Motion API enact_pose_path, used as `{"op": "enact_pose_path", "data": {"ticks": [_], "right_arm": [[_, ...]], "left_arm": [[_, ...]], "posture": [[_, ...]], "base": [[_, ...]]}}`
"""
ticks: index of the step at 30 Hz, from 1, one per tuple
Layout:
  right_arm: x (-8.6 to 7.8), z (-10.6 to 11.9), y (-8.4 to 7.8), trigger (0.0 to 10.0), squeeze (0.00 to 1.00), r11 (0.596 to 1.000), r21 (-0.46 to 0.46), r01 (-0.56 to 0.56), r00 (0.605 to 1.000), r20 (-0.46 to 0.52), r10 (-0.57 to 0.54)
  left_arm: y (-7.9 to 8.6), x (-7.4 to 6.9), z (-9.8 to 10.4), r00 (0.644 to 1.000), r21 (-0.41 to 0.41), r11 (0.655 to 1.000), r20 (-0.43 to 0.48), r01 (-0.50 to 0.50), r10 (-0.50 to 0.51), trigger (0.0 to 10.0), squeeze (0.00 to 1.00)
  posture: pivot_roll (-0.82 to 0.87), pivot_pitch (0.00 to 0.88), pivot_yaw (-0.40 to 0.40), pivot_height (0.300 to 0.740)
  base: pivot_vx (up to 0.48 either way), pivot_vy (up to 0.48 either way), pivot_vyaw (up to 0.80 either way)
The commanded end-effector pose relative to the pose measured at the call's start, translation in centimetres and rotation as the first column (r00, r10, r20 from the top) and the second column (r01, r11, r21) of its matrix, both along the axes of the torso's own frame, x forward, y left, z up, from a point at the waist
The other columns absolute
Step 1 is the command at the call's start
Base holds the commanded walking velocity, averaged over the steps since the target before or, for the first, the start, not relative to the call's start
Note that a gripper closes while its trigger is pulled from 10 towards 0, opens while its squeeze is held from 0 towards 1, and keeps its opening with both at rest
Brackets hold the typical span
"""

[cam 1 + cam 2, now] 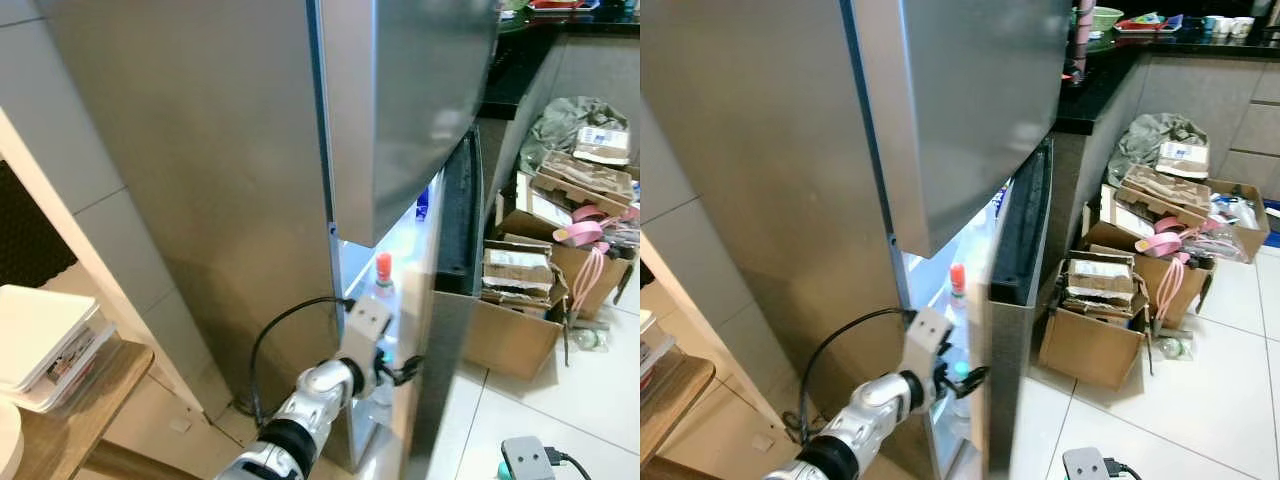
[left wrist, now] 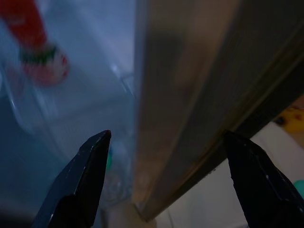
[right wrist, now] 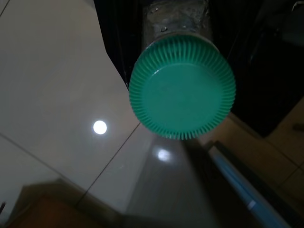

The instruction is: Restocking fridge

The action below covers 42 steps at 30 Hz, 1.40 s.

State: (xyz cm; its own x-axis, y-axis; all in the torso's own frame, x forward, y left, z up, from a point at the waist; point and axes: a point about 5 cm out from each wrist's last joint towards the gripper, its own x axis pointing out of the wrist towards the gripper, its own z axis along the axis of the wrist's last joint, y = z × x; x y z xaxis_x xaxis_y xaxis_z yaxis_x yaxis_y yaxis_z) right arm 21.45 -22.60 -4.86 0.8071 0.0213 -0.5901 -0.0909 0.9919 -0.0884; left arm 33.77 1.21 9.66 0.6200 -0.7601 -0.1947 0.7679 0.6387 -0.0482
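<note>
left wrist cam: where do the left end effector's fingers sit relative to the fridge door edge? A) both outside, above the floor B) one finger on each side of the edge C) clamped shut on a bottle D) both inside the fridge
B: the two fingers stand apart, with the fridge door edge running between them, the lit fridge interior on one side.

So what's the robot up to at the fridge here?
The left gripper is at the edge of the lower fridge door, its open fingers either side of that edge, with the door partly open. Bottles stand inside, one with a red cap. The right wrist view shows a green-capped bottle close to that camera.
</note>
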Motion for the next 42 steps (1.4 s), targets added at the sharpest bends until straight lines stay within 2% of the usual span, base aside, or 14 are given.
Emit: {"op": "enact_pose_path", "data": {"ticks": [1,5,6,7,8,9,10,13,16,24,25,27,32,42], "right_arm": [[-1.0,-0.6,-0.1,10.0,0.00,1.000,-0.002,-0.029,0.999,-0.034,0.029],[-1.3,-0.7,-0.1,10.0,0.00,0.999,-0.004,-0.040,0.998,-0.040,0.040],[-1.5,-0.8,-0.1,10.0,0.00,0.999,-0.004,-0.045,0.998,-0.042,0.045],[-1.5,-0.8,-0.1,10.0,0.00,0.999,-0.004,-0.045,0.998,-0.042,0.045],[-1.7,-0.8,-0.1,10.0,0.00,0.999,-0.005,-0.047,0.998,-0.045,0.047],[-1.7,-0.8,-0.1,10.0,0.00,0.999,-0.005,-0.047,0.998,-0.045,0.047],[-1.7,-0.9,-0.1,10.0,0.00,0.999,-0.003,-0.047,0.998,-0.046,0.047],[-1.6,-0.9,0.0,10.0,0.00,0.999,-0.001,-0.051,0.997,-0.052,0.051],[-1.5,-0.9,0.2,10.0,0.00,0.998,0.000,-0.056,0.997,-0.056,0.056],[0.2,0.0,1.2,10.0,0.00,0.998,0.031,-0.053,0.998,0.020,0.053],[1.2,0.8,1.5,10.0,0.00,0.997,0.042,-0.063,0.995,0.075,0.060],[2.4,1.7,1.8,10.0,0.00,0.996,0.050,-0.074,0.989,0.136,0.067],[5.8,5.1,2.5,10.0,0.00,0.985,0.049,-0.163,0.940,0.312,0.140],[8.7,8.5,1.6,10.0,0.00,0.969,-0.143,-0.202,0.882,0.403,0.243]], "left_arm": [[-6.6,-2.1,2.5,0.979,-0.114,0.972,0.035,0.204,-0.201,10.0,0.00],[-8.1,-3.1,3.0,0.951,-0.155,0.938,0.040,0.309,-0.307,10.0,0.00],[-9.3,-4.2,3.4,0.911,-0.194,0.891,0.047,0.410,-0.409,10.0,0.00],[-9.3,-4.2,3.4,0.911,-0.194,0.891,0.047,0.410,-0.409,10.0,0.00],[-10.3,-5.6,3.9,0.841,-0.261,0.807,0.040,0.530,-0.540,10.0,0.00],[-10.3,-5.6,3.9,0.841,-0.261,0.807,0.040,0.530,-0.540,10.0,0.00],[-10.6,-6.3,4.1,0.791,-0.299,0.748,0.041,0.592,-0.610,10.0,0.00],[-10.0,-6.6,3.7,0.753,-0.315,0.709,0.029,0.631,-0.657,10.0,0.00],[-8.9,-6.2,3.0,0.764,-0.286,0.728,0.019,0.623,-0.645,10.0,0.00],[-2.2,-4.2,0.6,0.878,-0.215,0.858,-0.006,0.467,-0.479,10.0,0.00],[0.3,-3.5,-0.4,0.937,-0.185,0.922,-0.018,0.341,-0.350,10.0,0.00],[3.0,-2.8,-1.7,0.986,-0.132,0.978,-0.031,0.159,-0.165,10.0,0.00],[8.2,-3.4,-4.4,0.994,-0.052,0.994,-0.056,-0.095,0.092,10.0,0.00],[10.3,-5.3,-6.1,0.964,-0.048,0.966,-0.091,-0.256,0.251,10.0,0.00]], "posture": [[-0.06,0.109,0.072,0.740],[-0.06,0.106,0.071,0.740],[-0.07,0.101,0.071,0.740],[-0.07,0.101,0.071,0.740],[-0.07,0.099,0.076,0.740],[-0.07,0.099,0.076,0.740],[-0.07,0.096,0.076,0.740],[-0.06,0.092,0.074,0.740],[-0.05,0.088,0.073,0.740],[-0.05,0.079,0.082,0.740],[-0.05,0.077,0.082,0.740],[-0.04,0.077,0.078,0.740],[-0.03,0.080,0.057,0.740],[-0.02,0.081,0.042,0.740]], "base": [[0.000,0.000,0.00],[0.000,0.000,0.00],[0.000,0.000,0.00],[0.000,0.000,0.00],[0.000,0.000,0.00],[0.000,0.000,0.00],[0.000,0.000,0.00],[0.000,0.000,0.00],[0.000,0.000,0.00],[0.000,0.000,0.00],[0.000,0.000,0.00],[0.000,0.000,0.00],[0.000,0.000,0.00],[0.000,0.000,0.00]]}}
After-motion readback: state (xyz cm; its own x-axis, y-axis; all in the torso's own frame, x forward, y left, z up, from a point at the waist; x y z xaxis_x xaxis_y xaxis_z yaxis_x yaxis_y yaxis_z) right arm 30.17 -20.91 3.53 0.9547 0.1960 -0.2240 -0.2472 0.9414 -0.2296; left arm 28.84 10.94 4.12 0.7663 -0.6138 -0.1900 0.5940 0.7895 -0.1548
